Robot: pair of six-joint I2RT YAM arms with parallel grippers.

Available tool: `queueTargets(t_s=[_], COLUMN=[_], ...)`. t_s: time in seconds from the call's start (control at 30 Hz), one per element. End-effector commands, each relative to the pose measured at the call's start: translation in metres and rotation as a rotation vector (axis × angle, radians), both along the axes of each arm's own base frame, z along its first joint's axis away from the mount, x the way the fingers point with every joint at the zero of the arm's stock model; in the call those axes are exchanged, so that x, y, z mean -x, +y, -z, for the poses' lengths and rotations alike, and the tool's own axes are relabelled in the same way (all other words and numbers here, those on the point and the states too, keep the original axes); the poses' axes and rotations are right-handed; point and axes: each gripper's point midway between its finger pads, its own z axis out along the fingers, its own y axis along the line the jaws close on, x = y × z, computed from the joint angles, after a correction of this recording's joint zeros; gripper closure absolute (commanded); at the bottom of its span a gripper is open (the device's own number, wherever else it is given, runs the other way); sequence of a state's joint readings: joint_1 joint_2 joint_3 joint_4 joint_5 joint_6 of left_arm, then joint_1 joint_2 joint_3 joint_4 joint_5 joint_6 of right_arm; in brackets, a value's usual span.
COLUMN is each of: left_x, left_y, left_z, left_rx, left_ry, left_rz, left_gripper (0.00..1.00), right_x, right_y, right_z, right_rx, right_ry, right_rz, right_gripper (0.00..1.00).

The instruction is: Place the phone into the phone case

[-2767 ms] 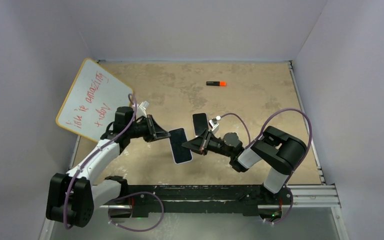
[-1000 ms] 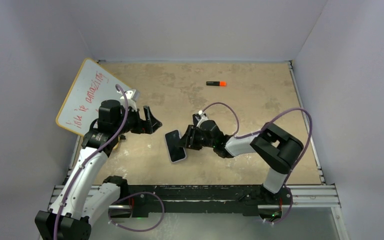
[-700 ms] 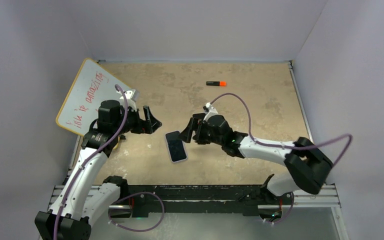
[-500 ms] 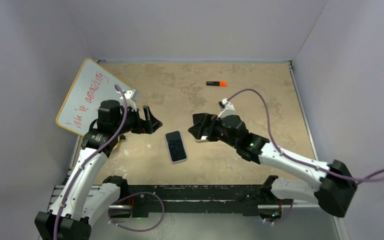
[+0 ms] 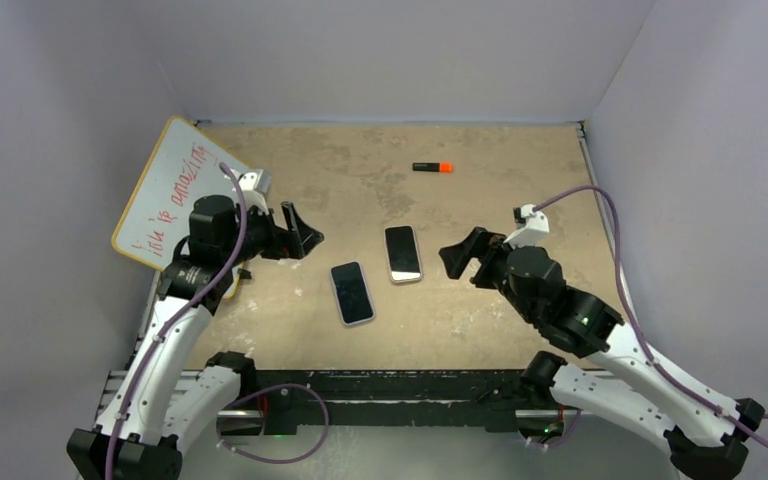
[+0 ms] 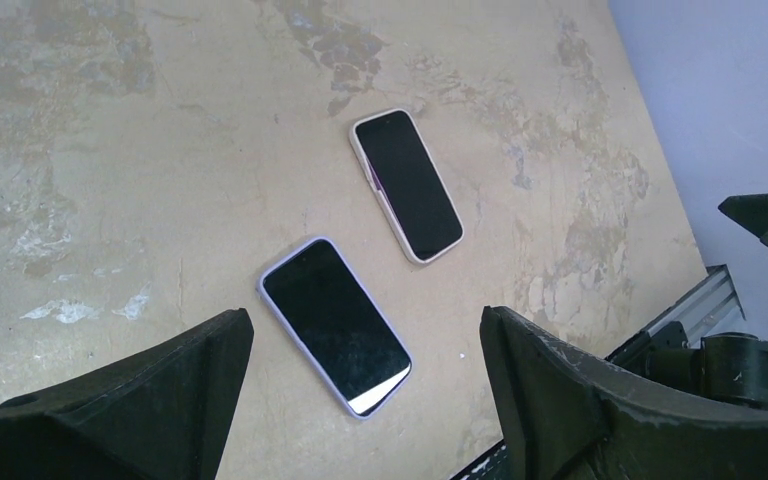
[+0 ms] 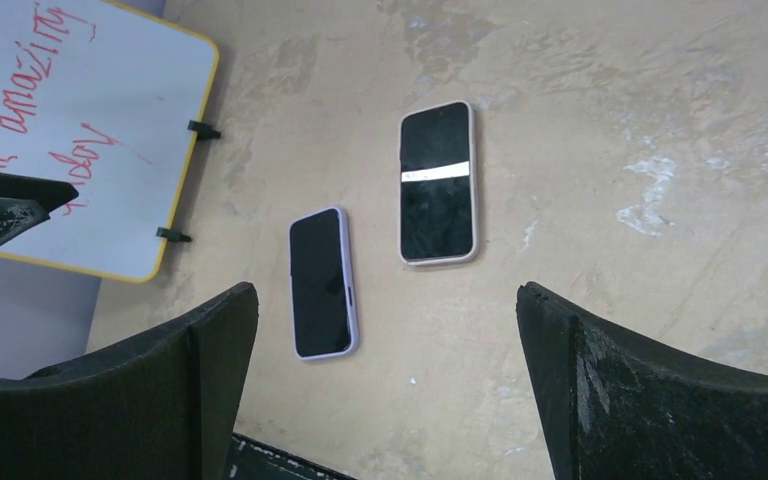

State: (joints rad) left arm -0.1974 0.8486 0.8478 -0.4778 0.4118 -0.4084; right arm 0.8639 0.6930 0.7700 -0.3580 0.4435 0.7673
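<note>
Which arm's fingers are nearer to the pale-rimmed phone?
Right. The right fingers hover close by the right side of the pale-rimmed phone; the left fingers hover farther off to its left.

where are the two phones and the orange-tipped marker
lilac-edged phone (image 5: 353,293), top view, middle of its screen
cream-edged phone (image 5: 403,254), top view, middle of its screen
orange-tipped marker (image 5: 428,167), top view, its black body

The right hand (image 5: 458,258) is now back at centre right, jaws spread wide; the lilac-edged phone lies newly on the worktop (image 5: 520,190) beside the beige-edged phone.
</note>
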Motion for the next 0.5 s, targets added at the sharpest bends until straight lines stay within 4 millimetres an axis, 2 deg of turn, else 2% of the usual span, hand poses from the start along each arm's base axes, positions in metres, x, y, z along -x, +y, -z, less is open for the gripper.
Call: queueTargets(t_s=[0.0, 0.2, 0.47], left_x=[-0.007, -0.004, -0.003], left_y=[0.001, 0.000, 0.005], left_z=[-0.038, -0.049, -0.059], left_rx=[0.046, 0.047, 0.041], left_ry=[-0.111, -0.157, -0.201], left_rz=[-0.032, -0.010, -0.040], left_gripper=[0.12, 0.12, 0.13], right_x=[0.004, 0.003, 0.006], right_y=[-0.025, -0.032, -0.034], right_z=[-0.016, -0.028, -0.026], right_rx=[0.044, 0.012, -0.003], right_ry=[-0.033, -0.091, -0.081], right_rz=[0.059, 0.078, 0.086], right_gripper=[0.01, 0.01, 0.01])
